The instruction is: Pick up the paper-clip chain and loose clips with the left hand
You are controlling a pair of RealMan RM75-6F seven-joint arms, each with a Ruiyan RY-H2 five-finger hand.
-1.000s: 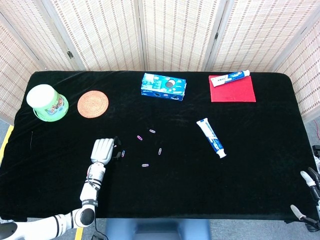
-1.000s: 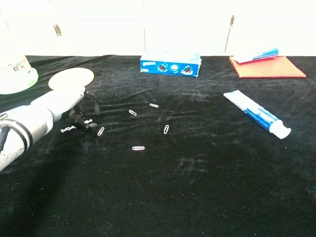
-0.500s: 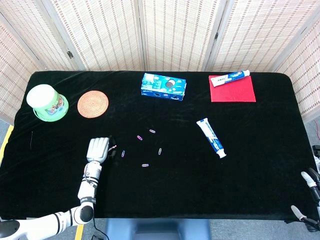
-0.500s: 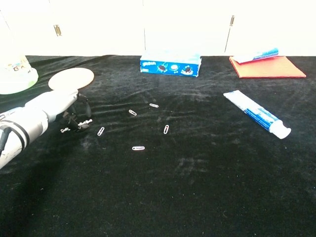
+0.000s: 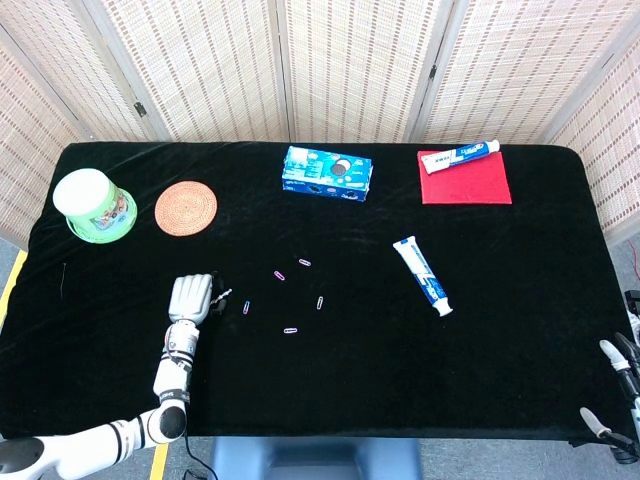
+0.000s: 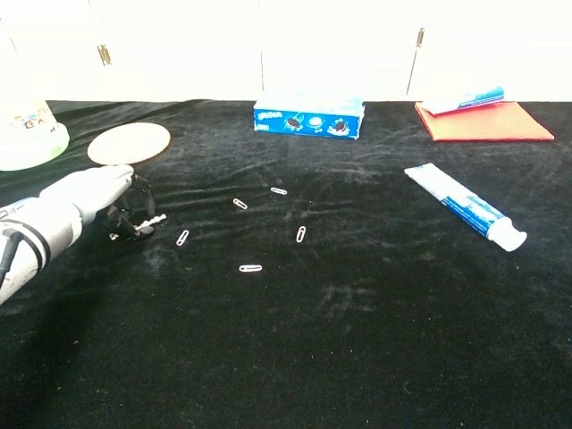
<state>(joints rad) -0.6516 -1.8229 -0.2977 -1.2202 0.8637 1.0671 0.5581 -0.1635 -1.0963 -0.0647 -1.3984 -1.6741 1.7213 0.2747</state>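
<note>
Here, at the near-left of the table:

Setting: black-cloth table (image 5: 330, 370), folding screens behind.

Left hand (image 5: 192, 297): low over the cloth, fingers curled down around the paper-clip chain (image 6: 143, 223); apparently clamped on it, though contact points hidden by the fingers.

Chain position: mostly under the left hand in the chest view, one pale end poking out toward the loose clips, a short bit also showing at the opposite side, seemingly touching the cloth.

Loose clips: five scattered just right of the hand, well apart from each other; nearest loose clip (image 6: 182, 237) just beside the fingers, others (image 6: 250, 267), (image 6: 301, 233), (image 6: 239, 203), (image 6: 279, 190).

Right hand (image 5: 620, 395): at the far right table edge, only partly in frame; open.

Other items: green tub (image 5: 94, 205), woven coaster (image 5: 186, 207), blue biscuit box (image 5: 328, 172), toothpaste tube (image 5: 424, 276), red cloth (image 5: 465, 180) with a second tube (image 5: 472, 152) on it.

Risk, chain: likely to slip out on lifting if pinched only at one link; dangling ends could snag the cloth.

Risk, clips: thin, flat, easily nudged away or pressed into the fabric by bulky fingers; reaching for them with the chain in hand could drop it.
</note>
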